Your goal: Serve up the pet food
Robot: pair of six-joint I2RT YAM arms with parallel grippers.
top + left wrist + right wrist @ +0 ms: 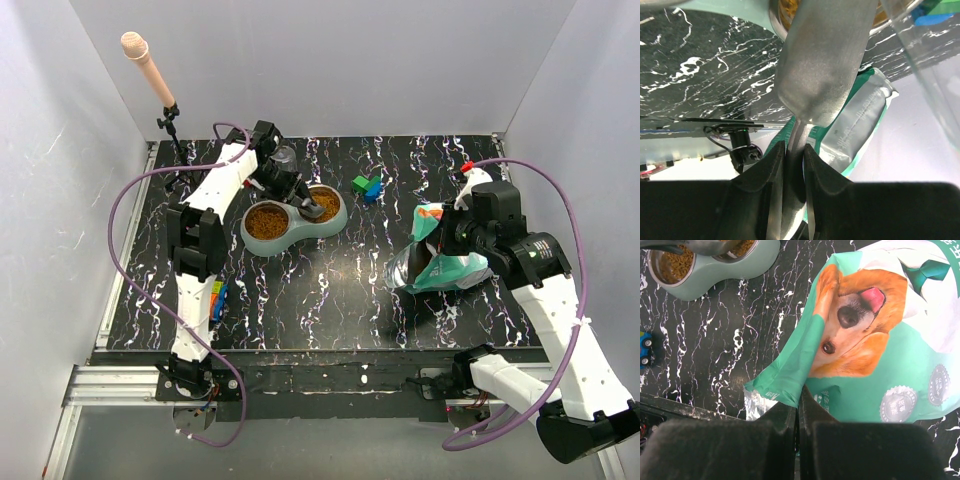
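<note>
At the left pincer (793, 157), clamped on the handle of the dull grey metal scoop (822, 60) above the grey-green twin-bowl feeder (296, 238), a tilt or knock could scatter orange-brown kibble pet food (266, 222), which lies in both bowls, onto the black marbled worktop (330, 295), while the right pincer (798, 405) nips the teal dog-printed bag (865, 365), its contents hidden.

loses the tip of the scoop (820, 65) and most of the pet food (784, 11) past the left wrist view's top edge. cannot identify the blurred clear shape (927, 55) beside it. crops the bag (875, 365) at the right wrist view's right edge.
</note>
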